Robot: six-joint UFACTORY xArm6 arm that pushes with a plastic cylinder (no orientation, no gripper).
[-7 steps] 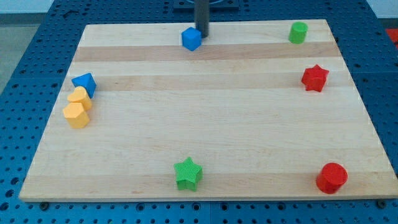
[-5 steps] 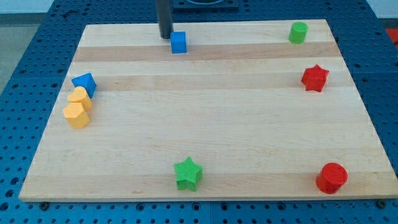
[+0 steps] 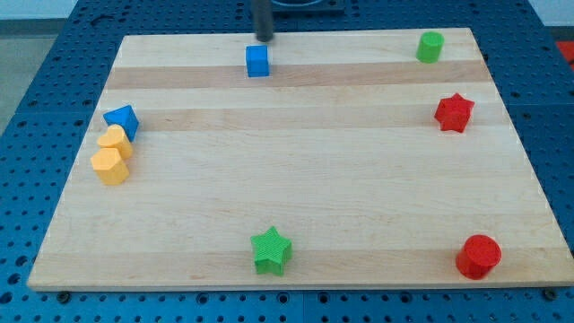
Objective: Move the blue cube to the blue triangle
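Just above the blue cube, apart, my tip; no fingers here.

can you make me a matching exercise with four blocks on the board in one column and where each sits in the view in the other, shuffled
Column one:
1. blue cube block
2. green star block
3. red cylinder block
4. blue triangle block

Column two:
A. near the view's bottom right corner
B. at the view's left edge, just above two yellow blocks
C. near the view's top, just below my tip
D. near the view's bottom, around the middle

Pairs: 1-C, 2-D, 3-A, 4-B
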